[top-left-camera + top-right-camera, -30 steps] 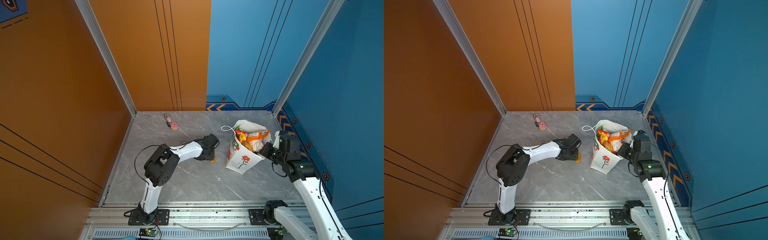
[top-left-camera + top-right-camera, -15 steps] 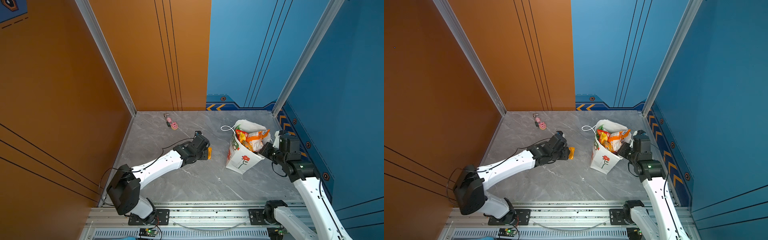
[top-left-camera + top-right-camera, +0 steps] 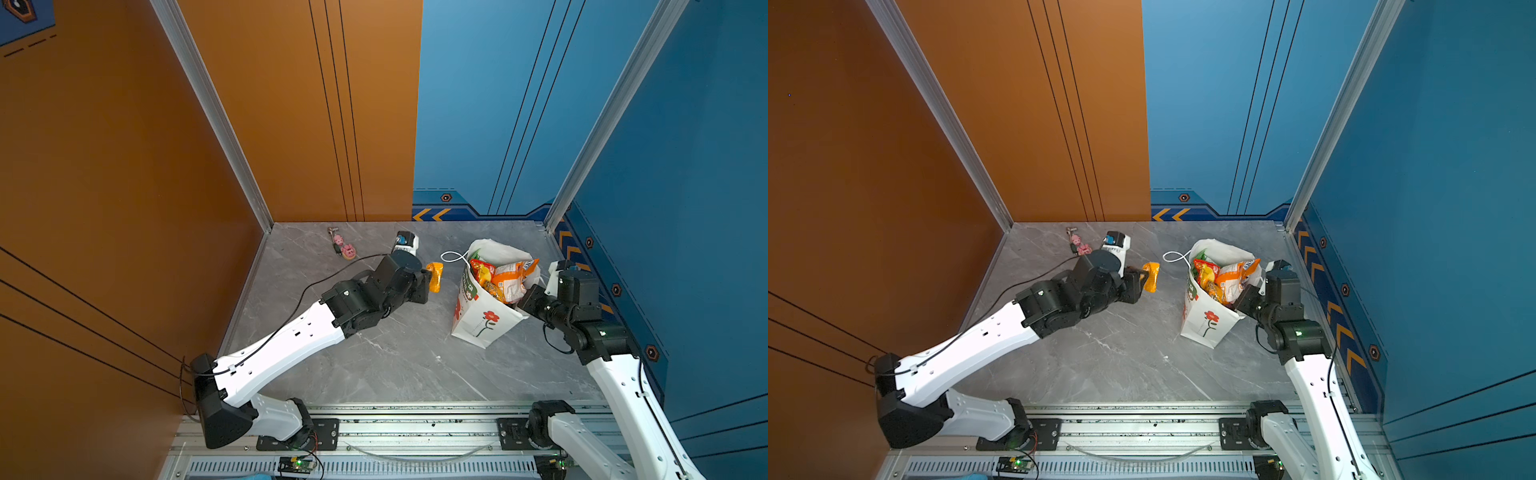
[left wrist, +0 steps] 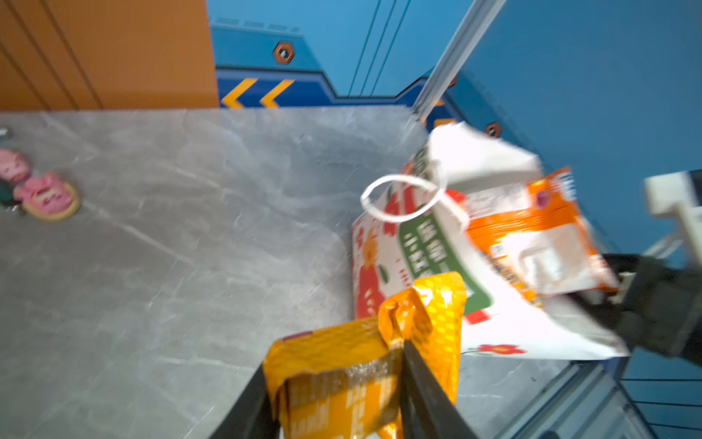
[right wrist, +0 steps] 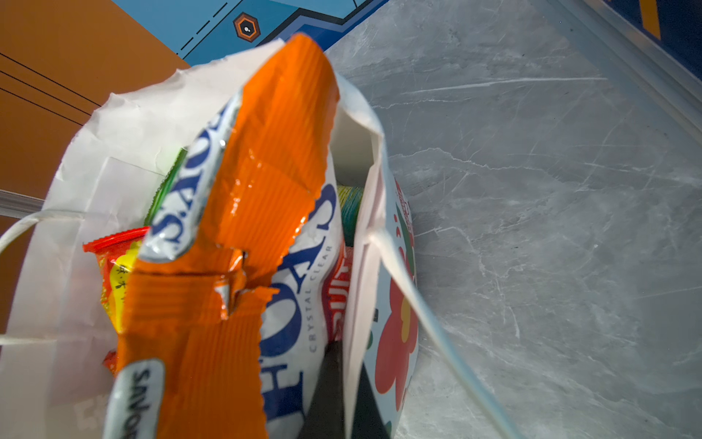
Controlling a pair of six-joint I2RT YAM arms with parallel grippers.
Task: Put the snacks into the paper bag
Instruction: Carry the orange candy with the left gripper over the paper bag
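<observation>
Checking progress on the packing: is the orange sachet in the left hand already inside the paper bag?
No, in a top view the orange sachet is clamped in the left hand, beside the paper bag and apart from it.

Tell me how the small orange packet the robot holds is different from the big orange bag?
The small orange packet is far smaller than the big orange bag. The packet is pinched in the left gripper, outside the paper bag; the big bag sits inside, poking out the top. The packet is yellow-orange; the big bag is deeper orange with white and blue lettering. Both are crinkly snack wrappers.
</observation>
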